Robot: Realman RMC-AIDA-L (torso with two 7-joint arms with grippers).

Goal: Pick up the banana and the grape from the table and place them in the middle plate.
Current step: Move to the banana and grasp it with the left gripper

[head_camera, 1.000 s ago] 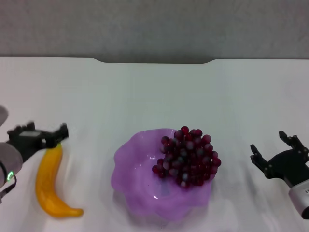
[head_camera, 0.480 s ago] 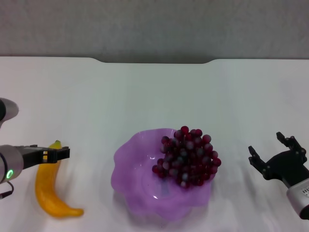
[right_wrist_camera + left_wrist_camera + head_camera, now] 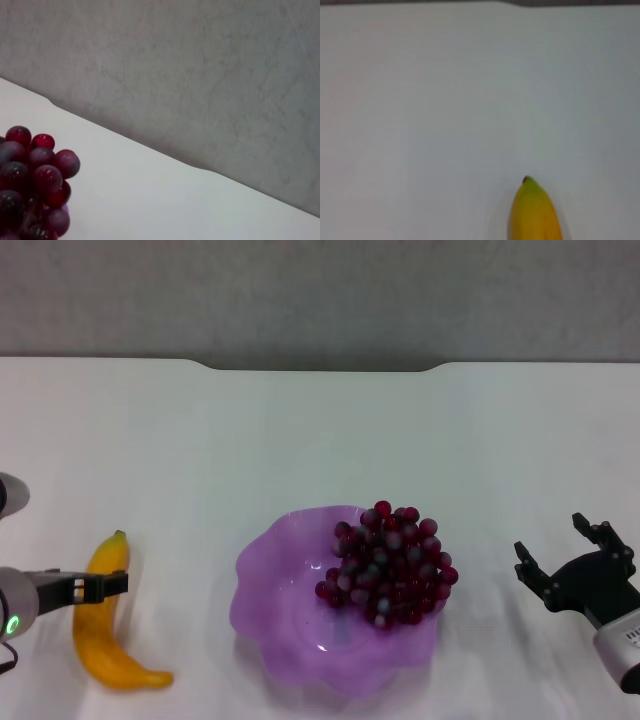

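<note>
Partly cut off, the left gripper (image 3: 100,587) seemingly straddles the banana (image 3: 103,625), grip unclear; right gripper (image 3: 570,555) spread above the white table (image 3: 320,430).

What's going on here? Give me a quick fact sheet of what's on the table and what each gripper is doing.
grape: bunch lying in the middle plate, toward its right side
middle plate: purple, wavy rim, centre of the table
banana: on the table, left of the plate, not in it
left gripper: low over the banana's middle
right gripper: open, empty, right of the plate
left to do: banana into the plate
</note>
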